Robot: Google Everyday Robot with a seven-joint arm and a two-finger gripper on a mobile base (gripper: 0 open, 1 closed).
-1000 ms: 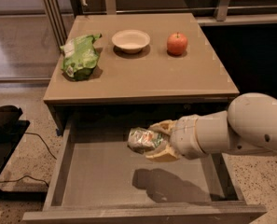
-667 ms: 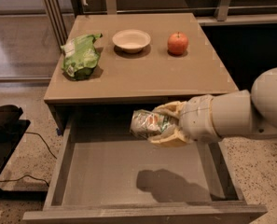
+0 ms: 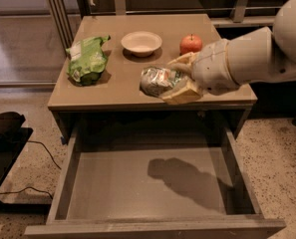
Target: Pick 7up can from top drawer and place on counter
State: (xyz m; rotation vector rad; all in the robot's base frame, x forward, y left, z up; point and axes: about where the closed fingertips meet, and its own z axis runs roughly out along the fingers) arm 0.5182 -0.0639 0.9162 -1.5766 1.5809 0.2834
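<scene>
One gripper (image 3: 176, 78) above counter (image 3: 115, 86) front edge, fingers (image 3: 185, 91) clamped around 7up can (image 3: 156, 80), top drawer (image 3: 112, 193) open below

Green chip bag (image 3: 87, 59) lies crumpled on left side of desk (image 3: 112, 91), white label end toward the back. Round white bowl (image 3: 141, 43) upright at back centre. Red apple (image 3: 191, 44) sits right of bowl, apart from it, just behind the claw (image 3: 175, 81), which hangs over desk's front-right part. On speckled floor (image 3: 277, 148) at left: low black obj. (image 3: 5, 133), can't tell what, w/ thin cable (image 3: 47, 152) beside it. Metal posts (image 3: 58, 9) top left.
</scene>
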